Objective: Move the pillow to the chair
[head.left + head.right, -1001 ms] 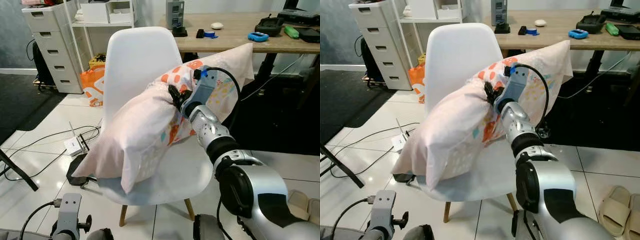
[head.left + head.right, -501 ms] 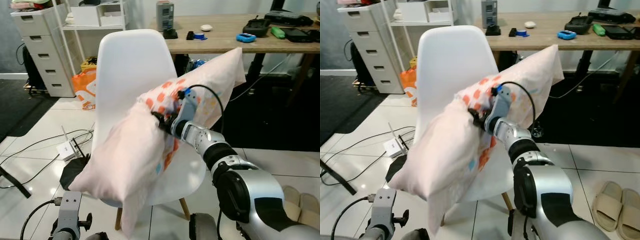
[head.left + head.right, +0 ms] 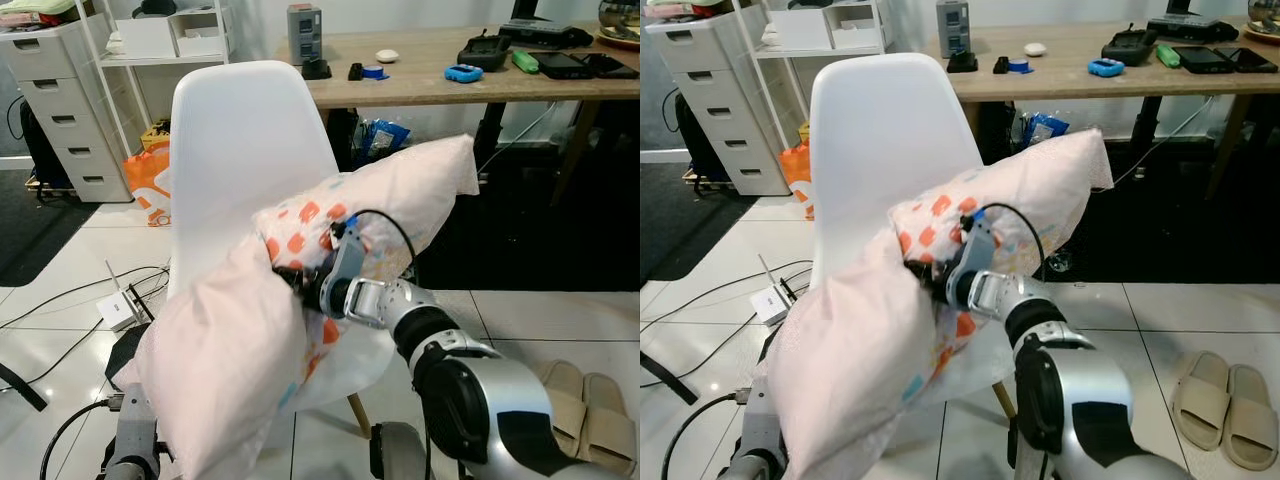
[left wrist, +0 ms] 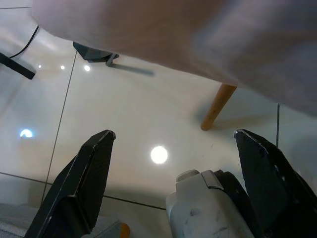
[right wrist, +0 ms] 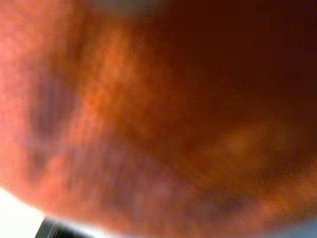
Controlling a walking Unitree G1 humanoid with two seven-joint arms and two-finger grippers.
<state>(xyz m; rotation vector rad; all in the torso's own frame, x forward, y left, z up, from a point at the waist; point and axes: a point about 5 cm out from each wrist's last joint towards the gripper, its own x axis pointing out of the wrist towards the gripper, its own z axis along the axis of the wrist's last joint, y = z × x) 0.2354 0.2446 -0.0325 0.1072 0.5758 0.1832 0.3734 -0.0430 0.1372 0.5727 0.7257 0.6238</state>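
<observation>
A pale pink pillow (image 3: 225, 345) with orange spots lies slantwise over the seat of a white chair (image 3: 240, 130). Its far corner (image 3: 440, 175) points toward the desk, and its near end hangs past the seat's front edge. My right gripper (image 3: 295, 285) is shut on a fold of fabric at the pillow's middle, fingers buried in the crease. In the right wrist view, blurred orange pillow cloth (image 5: 148, 114) presses against the lens. My left gripper (image 4: 174, 135) hangs open low beside the chair, over the tiled floor, with the pillow's underside (image 4: 198, 34) above it.
A wooden desk (image 3: 430, 85) with small gadgets stands behind the chair. White drawers (image 3: 50, 110) and an orange bag (image 3: 145, 180) are at back left. Cables and a router (image 3: 115, 305) lie on the floor at left, slippers (image 3: 590, 415) at right. A wooden chair leg (image 4: 218, 106) is nearby.
My right gripper has pulled the pillow down and toward me, so its near end now droops past the seat front. The camera has also shifted.
</observation>
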